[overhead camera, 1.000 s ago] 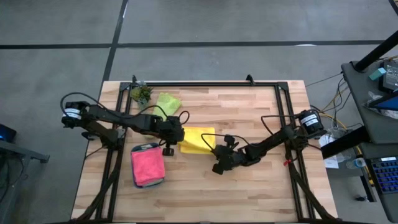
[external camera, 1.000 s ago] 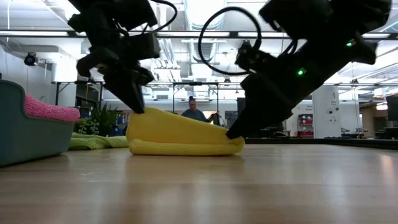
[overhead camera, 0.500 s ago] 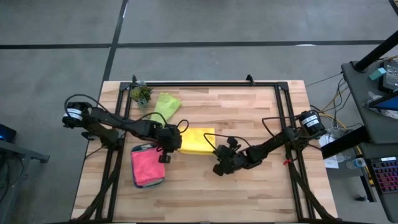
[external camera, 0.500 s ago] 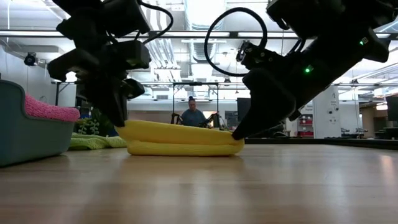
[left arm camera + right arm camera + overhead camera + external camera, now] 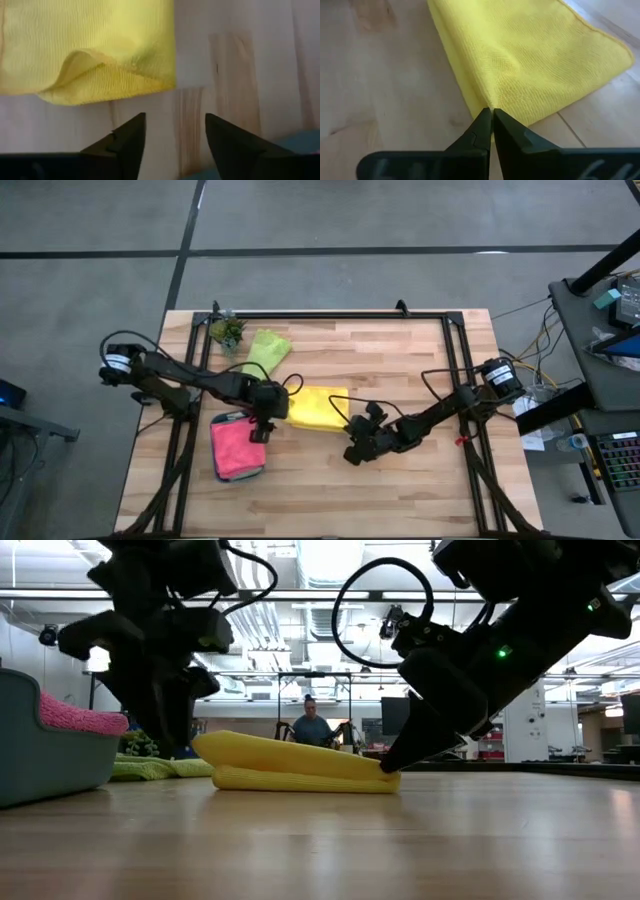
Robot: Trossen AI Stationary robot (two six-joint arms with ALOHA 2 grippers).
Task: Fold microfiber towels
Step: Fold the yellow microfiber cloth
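Left wrist view, left tool (image 5: 175, 142) now released, clear of yellow towel (image 5: 90, 45)

The yellow towel (image 5: 90, 45) runs off the left wrist picture's edge. In the low view, the tray (image 5: 40, 755) is cut off at the frame edge, and the left arm hides the plant.

- Two dark, slender jointed arms are seen.
- Black cables are looped above the wrists.
- A small green light is shown on one arm.
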